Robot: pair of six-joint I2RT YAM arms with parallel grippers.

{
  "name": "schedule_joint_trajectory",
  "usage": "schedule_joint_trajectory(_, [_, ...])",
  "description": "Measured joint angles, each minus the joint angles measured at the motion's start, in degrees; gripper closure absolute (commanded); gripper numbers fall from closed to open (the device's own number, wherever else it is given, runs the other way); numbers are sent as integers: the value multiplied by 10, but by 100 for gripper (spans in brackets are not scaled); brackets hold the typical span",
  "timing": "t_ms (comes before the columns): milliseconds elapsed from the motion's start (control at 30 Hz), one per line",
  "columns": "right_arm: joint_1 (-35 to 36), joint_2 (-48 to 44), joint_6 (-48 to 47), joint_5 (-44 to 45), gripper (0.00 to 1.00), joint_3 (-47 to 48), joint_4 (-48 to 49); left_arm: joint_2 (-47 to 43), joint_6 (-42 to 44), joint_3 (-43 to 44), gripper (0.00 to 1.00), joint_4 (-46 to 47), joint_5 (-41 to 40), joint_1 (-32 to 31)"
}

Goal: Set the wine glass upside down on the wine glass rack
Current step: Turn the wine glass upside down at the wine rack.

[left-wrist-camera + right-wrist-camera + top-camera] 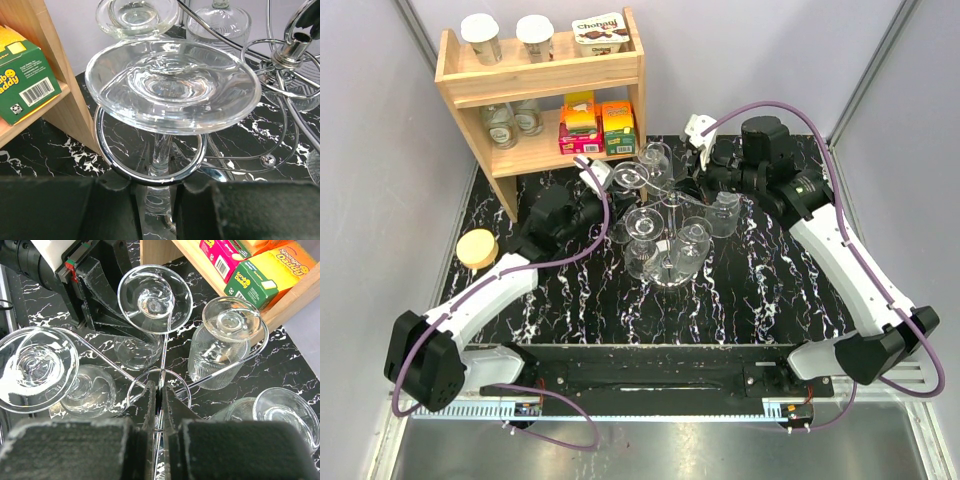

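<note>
- L fingers (75,210) are clamping the stem of the wine glass (172,82). The jaws are standing only partway apart with glass filling the gap. It's reading as a grip, tho the contact itself is hiding under the frame edge.
- R fingers (148,415) are pinching nearly shut on the thin centre wire of the wine glass rack (161,375). Prob. this is steadying the light stand so it isn't tipping while the other arm is loading it.
- The glass is hanging foot-up, bowl-down. Its stem is running thru a chrome scroll ring (107,150) and the foot is sitting just above it. The foot is wider than the ring, so the ring should be carrying it once it's freed. Can't tell if foot and ring are touching yet.
- The L wrist cam is giving the stem-in-ring detail, which no other view is showing.
- The top cam is showing L gripper (605,205) and R gripper (695,190) meeting at the rack from opposite sides. It's also showing that the loaded arm is the one nearest the wooden shelf (535,75).
- The R wrist cam is showing other glasses (231,322) hanging inverted on neighbouring arms.
</note>
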Motion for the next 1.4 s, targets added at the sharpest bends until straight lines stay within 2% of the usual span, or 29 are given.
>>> schedule_joint_trajectory(800, [0, -9, -12, 3, 100, -15, 14, -2, -14, -8, 100, 30, 12, 25])
schedule_joint_trajectory(1400, [0, -25, -17, 4, 100, -26, 10, 3, -16, 21, 100, -10, 46, 40])
